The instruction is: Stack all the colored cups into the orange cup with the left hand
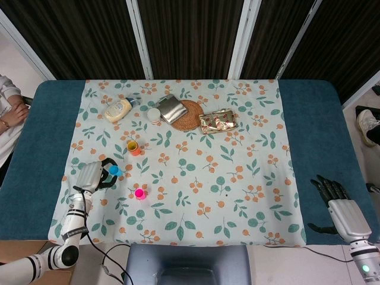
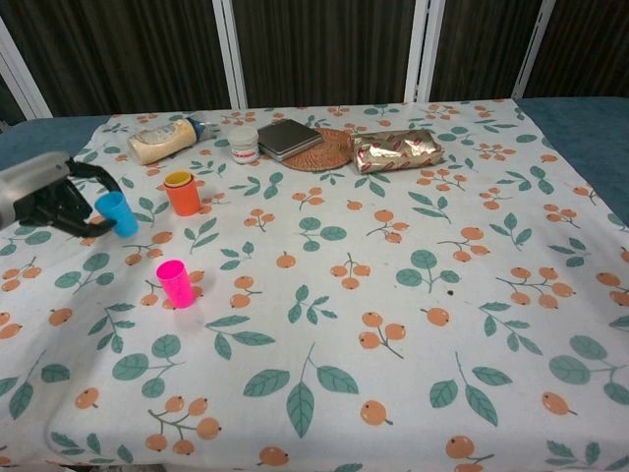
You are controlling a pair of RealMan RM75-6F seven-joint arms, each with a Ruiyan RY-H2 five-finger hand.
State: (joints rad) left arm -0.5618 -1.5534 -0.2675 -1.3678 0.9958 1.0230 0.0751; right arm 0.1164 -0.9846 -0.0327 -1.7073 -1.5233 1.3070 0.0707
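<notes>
My left hand [image 1: 95,176] [image 2: 54,200] grips a blue cup [image 1: 113,171] [image 2: 116,213] and holds it lifted and tilted above the cloth at the left. The orange cup [image 1: 133,148] [image 2: 181,193] stands upright further back and to the right, with a yellow cup nested inside it. A pink cup [image 1: 139,193] [image 2: 177,283] stands upright on the cloth, nearer than the blue one. My right hand [image 1: 336,205] rests at the table's right front corner, fingers apart and holding nothing; the chest view does not show it.
Along the back stand a cream bottle [image 1: 117,110] lying on its side, a small white jar [image 1: 154,115], a grey wallet [image 1: 171,109] on a round woven mat [image 1: 189,115], and a shiny gold packet [image 1: 218,121]. A person's arm [image 1: 10,113] shows at the left edge.
</notes>
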